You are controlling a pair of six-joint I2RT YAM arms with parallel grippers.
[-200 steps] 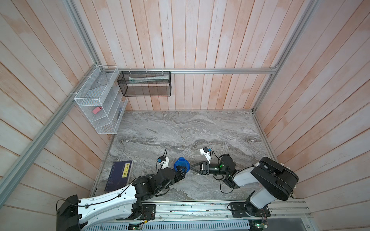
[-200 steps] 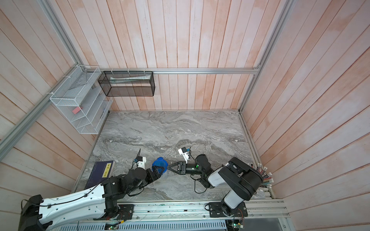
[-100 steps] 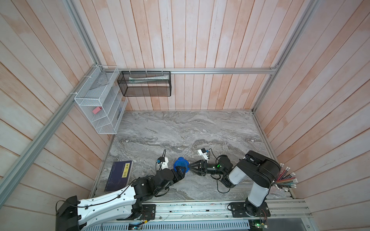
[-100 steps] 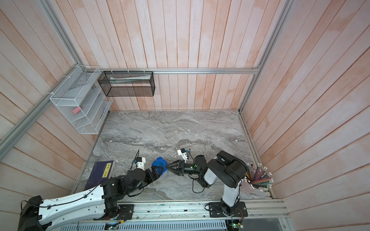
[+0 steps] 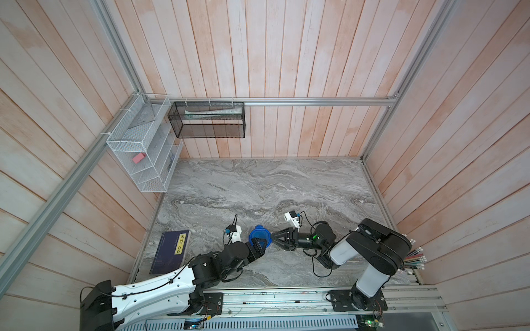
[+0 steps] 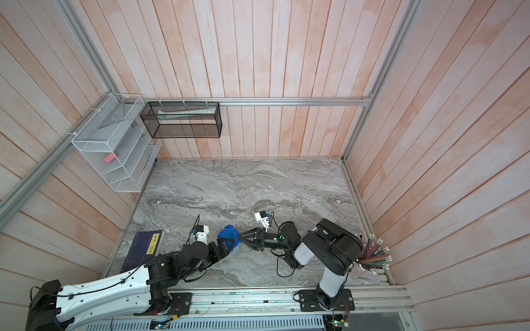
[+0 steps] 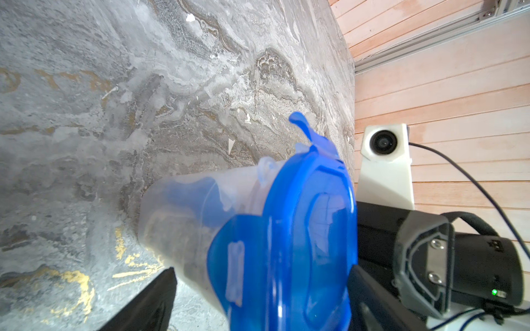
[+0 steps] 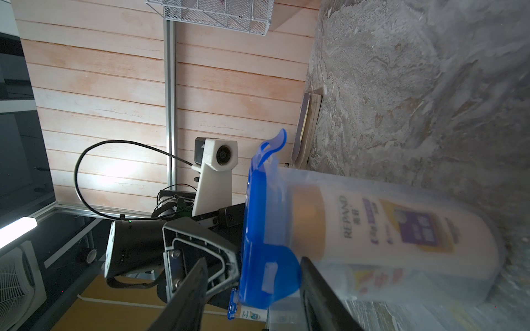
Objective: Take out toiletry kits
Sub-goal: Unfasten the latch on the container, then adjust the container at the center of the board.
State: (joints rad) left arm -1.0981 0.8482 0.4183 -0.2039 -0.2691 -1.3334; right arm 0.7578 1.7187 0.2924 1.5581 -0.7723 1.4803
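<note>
Left claw (image 5: 259,248) brackets the clear jar (image 7: 183,206) from its 7 o'clock, jaws wide; whether they squeeze it I cannot tell. Right claw (image 5: 273,240) points in from 3 o'clock, jaws apart astride a clip of the blue lid (image 5: 259,235). Inside the jar, lid on, stand the toiletry kits (image 8: 372,229), an amber-capped white bottle showing. At 9 o'clock lies a dark book (image 5: 172,252); a white wire basket (image 5: 137,149) hangs at 11.

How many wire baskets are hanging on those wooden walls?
2. A white wire rack hangs on the side wall near the corner. A black mesh basket hangs on the back wall right beside it. No others show, and none seems hidden.
</note>
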